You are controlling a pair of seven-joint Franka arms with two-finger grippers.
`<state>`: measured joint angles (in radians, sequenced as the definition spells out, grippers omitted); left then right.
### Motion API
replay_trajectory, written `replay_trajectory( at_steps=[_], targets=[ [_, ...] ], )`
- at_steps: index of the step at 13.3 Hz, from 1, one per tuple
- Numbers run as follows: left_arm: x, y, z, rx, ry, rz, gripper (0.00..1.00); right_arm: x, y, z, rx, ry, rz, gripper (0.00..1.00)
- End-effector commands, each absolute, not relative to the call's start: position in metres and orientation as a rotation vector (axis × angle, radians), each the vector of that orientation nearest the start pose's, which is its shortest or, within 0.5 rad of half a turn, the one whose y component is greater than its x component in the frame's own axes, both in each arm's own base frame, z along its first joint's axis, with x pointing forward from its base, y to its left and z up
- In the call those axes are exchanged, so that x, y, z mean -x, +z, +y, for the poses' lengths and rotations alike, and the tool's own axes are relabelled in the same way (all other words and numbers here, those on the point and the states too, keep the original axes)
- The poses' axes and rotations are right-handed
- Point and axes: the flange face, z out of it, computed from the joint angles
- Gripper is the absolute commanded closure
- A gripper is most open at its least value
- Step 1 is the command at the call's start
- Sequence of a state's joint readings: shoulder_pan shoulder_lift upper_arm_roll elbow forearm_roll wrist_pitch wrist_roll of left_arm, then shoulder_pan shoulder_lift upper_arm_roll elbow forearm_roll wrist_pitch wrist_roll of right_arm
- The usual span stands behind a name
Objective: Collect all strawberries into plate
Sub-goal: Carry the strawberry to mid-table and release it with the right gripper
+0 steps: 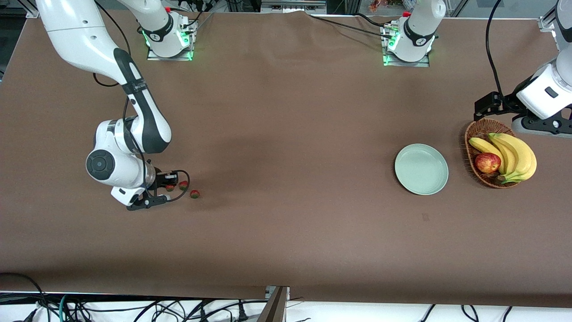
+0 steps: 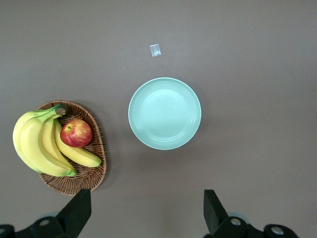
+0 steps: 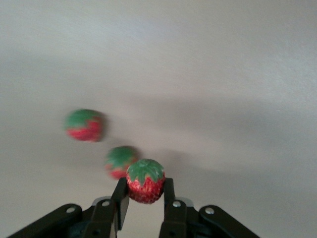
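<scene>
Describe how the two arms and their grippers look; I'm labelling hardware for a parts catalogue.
Both arms are glossy white with rounded joints. The right arm has black sections, a dark round joint cap and thin black cables looping to its black right gripper, whose flat fingers carry silver screws. The left arm has a black wrist bracket and black cable; the left gripper has black wedge-shaped fingers. The bases glow green.
</scene>
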<state>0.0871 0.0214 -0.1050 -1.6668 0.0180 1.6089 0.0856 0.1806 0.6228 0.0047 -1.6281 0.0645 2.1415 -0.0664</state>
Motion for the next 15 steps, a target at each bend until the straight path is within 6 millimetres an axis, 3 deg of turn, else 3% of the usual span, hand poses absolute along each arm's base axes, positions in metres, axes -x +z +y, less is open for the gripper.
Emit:
replay_trajectory(
  at_steps=[1, 3, 5, 8, 10, 13, 15],
  targets=[
    [-0.562, 0.576, -0.006, 3.118, 0.135, 0.163, 0.00, -0.673, 0.294, 0.186, 3.064, 0.197, -0.263, 1.00],
    [-0.562, 0.576, -0.006, 3.118, 0.135, 0.163, 0.00, -0.660, 0.309, 0.249, 3.070, 0.180, -0.170, 1.00],
    [-0.561, 0.576, -0.006, 3.118, 0.142, 0.165, 0.00, -0.634, 0.309, 0.324, 3.075, 0.170, -0.061, 1.00],
    [-0.561, 0.575, -0.006, 3.118, 0.152, 0.165, 0.00, -0.590, 0.292, 0.444, 3.060, 0.109, 0.083, 1.00],
    [-0.561, 0.575, -0.006, 3.118, 0.152, 0.165, 0.00, -0.561, 0.283, 0.511, 3.009, 0.045, 0.195, 1.00],
    [-0.561, 0.575, -0.006, 3.118, 0.152, 0.165, 0.00, -0.510, 0.260, 0.592, 2.900, -0.029, 0.310, 0.97],
    [-0.561, 0.575, -0.006, 3.118, 0.152, 0.165, 0.00, -0.476, 0.238, 0.629, 2.832, -0.066, 0.350, 0.97]
  ],
)
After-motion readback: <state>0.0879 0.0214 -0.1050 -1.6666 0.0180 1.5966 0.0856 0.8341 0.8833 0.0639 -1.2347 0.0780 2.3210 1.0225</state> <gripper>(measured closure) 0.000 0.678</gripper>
